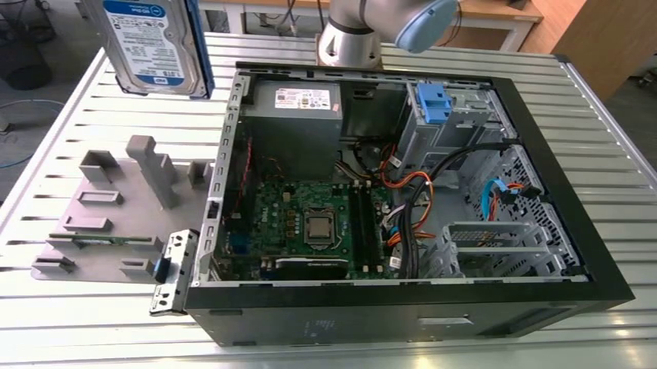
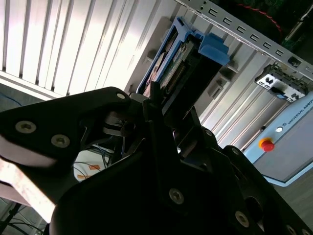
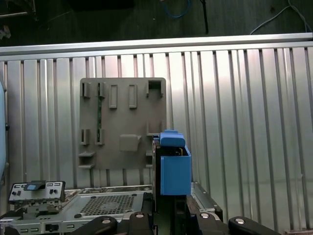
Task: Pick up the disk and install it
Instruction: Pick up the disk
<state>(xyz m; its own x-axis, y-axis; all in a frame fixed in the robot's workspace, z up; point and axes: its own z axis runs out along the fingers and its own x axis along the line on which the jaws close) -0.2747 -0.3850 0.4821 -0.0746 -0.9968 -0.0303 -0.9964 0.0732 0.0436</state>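
Observation:
The disk (image 1: 156, 44), a silver drive with a white-and-blue label and blue rails, hangs upright above the slatted table at the exterior view's upper left, beyond the grey holder plate (image 1: 108, 211). In the second wrist view my gripper (image 2: 168, 105) is shut on the disk (image 2: 182, 61), whose blue rail and tab stick out past the black fingers (image 2: 151, 117). In the first wrist view the disk's blue end (image 3: 174, 166) stands above the gripper (image 3: 171, 208), over the table beside the grey holder plate (image 3: 122, 122).
The open computer case (image 1: 575, 254) lies on the table at the exterior view's right, with motherboard (image 1: 308, 223), cables and a tall grey drive cage (image 1: 467, 123) bearing a blue-tabbed bracket (image 1: 433, 104). The arm's base (image 1: 355, 34) stands behind the case. A red-buttoned pendant (image 2: 266, 144) lies nearby.

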